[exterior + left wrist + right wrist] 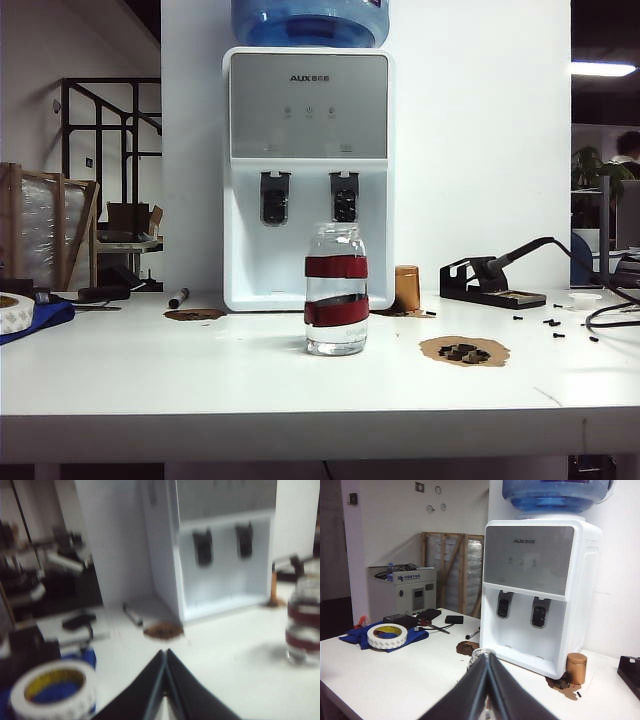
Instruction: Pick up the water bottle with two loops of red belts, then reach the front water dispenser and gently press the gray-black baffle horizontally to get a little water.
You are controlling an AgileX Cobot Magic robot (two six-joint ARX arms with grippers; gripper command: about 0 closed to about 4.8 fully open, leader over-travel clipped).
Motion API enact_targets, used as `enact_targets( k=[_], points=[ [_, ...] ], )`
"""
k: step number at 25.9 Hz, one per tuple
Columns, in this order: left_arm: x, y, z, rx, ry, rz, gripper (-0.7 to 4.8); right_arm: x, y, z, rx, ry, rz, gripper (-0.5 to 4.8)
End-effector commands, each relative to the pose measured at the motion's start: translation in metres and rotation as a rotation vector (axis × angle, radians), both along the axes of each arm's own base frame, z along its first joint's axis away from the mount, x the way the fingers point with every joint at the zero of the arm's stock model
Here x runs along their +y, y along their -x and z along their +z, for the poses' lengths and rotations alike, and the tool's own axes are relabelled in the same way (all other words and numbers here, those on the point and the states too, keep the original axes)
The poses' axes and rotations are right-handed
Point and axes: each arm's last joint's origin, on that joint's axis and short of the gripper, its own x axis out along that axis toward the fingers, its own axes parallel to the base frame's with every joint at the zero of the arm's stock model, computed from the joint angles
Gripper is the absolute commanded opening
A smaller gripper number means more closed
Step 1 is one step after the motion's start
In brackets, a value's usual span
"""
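The water bottle, a clear glass jar with two dark-red bands, stands upright on the white table in front of the water dispenser. The gray-black baffle hangs under the dispenser's left tap. Neither arm shows in the exterior view. My left gripper is shut and empty, well above the table, with the bottle off to one side and well ahead. My right gripper is also shut and empty. Its closed tips hide most of the bottle, only the rim showing; the baffle lies beyond.
A twin lever hangs right of the baffle. A short brown cylinder stands by the dispenser's right foot, a soldering stand with cables further right. A tape roll on blue cloth and a marker lie left. Brown patches dot the table.
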Motion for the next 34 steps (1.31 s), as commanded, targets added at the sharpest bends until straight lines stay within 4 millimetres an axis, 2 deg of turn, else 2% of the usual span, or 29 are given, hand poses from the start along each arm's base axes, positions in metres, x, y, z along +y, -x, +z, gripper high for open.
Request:
enact_targets(
  k=[1, 7, 9, 10, 11, 13, 14, 15, 17, 18, 19, 20, 21, 22, 23, 24, 25, 26, 27, 29, 30, 31, 32, 33, 34],
  points=[
    [0.000, 0.001, 0.014, -0.061, 0.059, -0.002, -0.04, 0.000, 0.002, 0.008, -0.047, -0.030, 0.008, -0.05],
    [0.000, 0.006, 0.047, -0.104, 0.227, -0.040, -0.04, -0.003, 0.011, 0.032, -0.055, -0.054, 0.009, -0.05],
    [-0.001, 0.013, 0.073, -0.126, 0.284, -0.107, -0.04, -0.004, 0.014, 0.054, -0.081, -0.062, 0.002, -0.05],
    [-0.002, 0.019, 0.094, -0.137, 0.312, -0.157, -0.04, -0.003, 0.012, 0.068, -0.053, -0.071, 0.007, -0.05],
    [-0.003, 0.023, 0.103, -0.143, 0.316, -0.181, -0.04, -0.002, 0.009, 0.074, -0.027, -0.068, 0.012, -0.05],
    [-0.005, 0.030, 0.138, -0.185, 0.312, -0.276, -0.04, 0.004, -0.011, 0.101, 0.117, -0.027, 0.059, -0.05],
    [-0.005, 0.029, 0.143, -0.188, 0.316, -0.280, -0.04, 0.006, -0.017, 0.108, 0.152, -0.019, 0.057, -0.05],
    [-0.005, 0.023, 0.160, -0.173, 0.345, -0.298, -0.04, 0.009, -0.031, 0.123, 0.225, -0.004, 0.055, -0.05],
    [-0.006, 0.008, 0.176, -0.145, 0.355, -0.298, -0.04, 0.012, -0.042, 0.135, 0.283, 0.011, 0.053, -0.04],
    [-0.007, -0.011, 0.189, -0.110, 0.358, -0.298, -0.04, 0.015, -0.053, 0.144, 0.343, 0.034, 0.051, -0.05],
    [-0.008, -0.022, 0.195, -0.096, 0.361, -0.299, -0.04, 0.016, -0.059, 0.148, 0.374, 0.053, 0.050, -0.04],
    [-0.013, -0.045, 0.201, -0.074, 0.366, -0.313, -0.04, 0.018, -0.066, 0.151, 0.426, 0.103, 0.053, 0.06],
    [-0.018, -0.060, 0.200, -0.050, 0.369, -0.332, -0.04, 0.018, -0.068, 0.152, 0.443, 0.129, 0.054, 0.08],
    [-0.030, -0.083, 0.192, -0.003, 0.366, -0.339, -0.04, 0.019, -0.071, 0.154, 0.492, 0.144, 0.056, 0.09],
    [-0.036, -0.094, 0.185, 0.025, 0.346, -0.342, -0.04, 0.019, -0.074, 0.155, 0.504, 0.147, 0.045, 0.24],
    [-0.050, -0.114, 0.168, 0.077, 0.283, -0.365, -0.04, 0.019, -0.074, 0.155, 0.510, 0.149, 0.045, 0.89],
    [-0.058, -0.124, 0.157, 0.107, 0.249, -0.377, -0.03, 0.020, -0.075, 0.155, 0.507, 0.149, 0.045, 1.55],
    [-0.070, -0.137, 0.142, 0.123, 0.216, -0.399, 0.39, 0.020, -0.075, 0.156, 0.477, 0.167, 0.062, 3.46],
    [-0.074, -0.142, 0.135, 0.129, 0.213, -0.398, 0.70, 0.020, -0.075, 0.157, 0.459, 0.186, 0.075, 4.00],
    [-0.081, -0.157, 0.113, 0.162, 0.209, -0.388, 1.43, 0.023, -0.074, 0.157, 0.431, 0.204, 0.182, 4.13],
    [-0.083, -0.165, 0.100, 0.193, 0.202, -0.384, 2.11, 0.025, -0.075, 0.157, 0.431, 0.187, 0.283, 4.13],
    [-0.084, -0.169, 0.093, 0.205, 0.198, -0.383, 2.52, 0.026, -0.075, 0.157, 0.427, 0.181, 0.326, 4.13],
    [-0.086, -0.175, 0.084, 0.231, 0.192, -0.379, 3.32, 0.028, -0.074, 0.158, 0.413, 0.174, 0.383, 4.13],
    [-0.088, -0.180, 0.074, 0.252, 0.189, -0.381, 3.89, 0.028, -0.075, 0.159, 0.405, 0.166, 0.413, 4.13],
    [-0.088, -0.182, 0.068, 0.254, 0.189, -0.385, 4.09, 0.028, -0.075, 0.159, 0.407, 0.166, 0.407, 4.13]
  ],
)
